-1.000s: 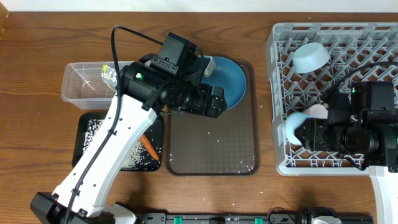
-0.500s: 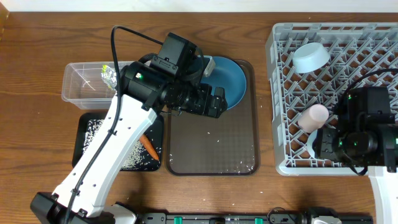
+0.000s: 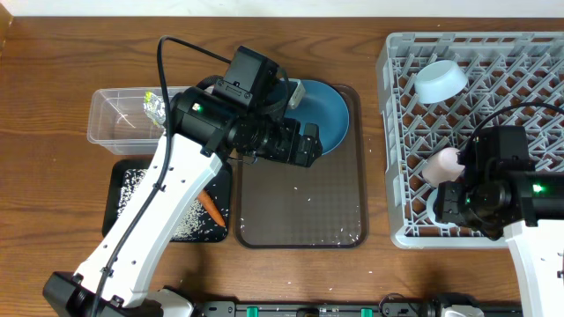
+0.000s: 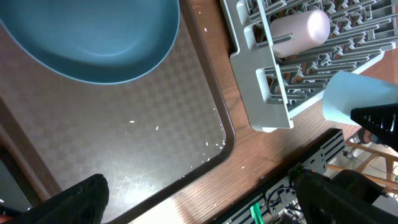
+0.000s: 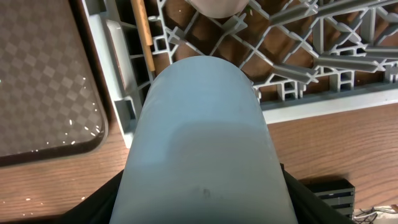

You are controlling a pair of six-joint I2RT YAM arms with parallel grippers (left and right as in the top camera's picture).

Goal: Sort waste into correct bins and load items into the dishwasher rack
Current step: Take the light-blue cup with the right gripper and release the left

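Right gripper point(image 5: 205, 196): clamped on the light-blue cup point(image 5: 202, 124), one dark finger on each side of its wall
Light-blue cup: held on its side off the pegs, at the front-left corner of the dishwasher rack point(image 3: 529, 53), inside the rack's front edge
Left gripper point(image 4: 199, 186): spread wide with nothing between the fingers, hovering over the brown serving tray point(image 3: 300, 211) just in front of the plate
Dark-blue plate point(image 3: 328, 114): resting at the far end of the brown serving tray, partly hidden by the left arm in the overhead view
Pale-pink cup point(image 3: 443, 165): lying on its side among the pegs at the rack's left side, just behind the right gripper
Pale-blue bowl point(image 3: 441, 81): tilted in the rack's far-left part
Wooden chopstick point(image 5: 142, 28): lying in the rack along its left wall; whether one or two, cannot tell
Clear tub point(image 3: 115, 119): on the table left of the serving tray, with crumpled silver foil point(image 3: 156, 107) at its right end
Black tray point(image 3: 123, 220): in front of the tub, holding white rice grains point(image 3: 159, 207) and the small carrot point(image 3: 210, 209) near its right edge
Serving tray surface: dotted with a few stray white grains toward the front
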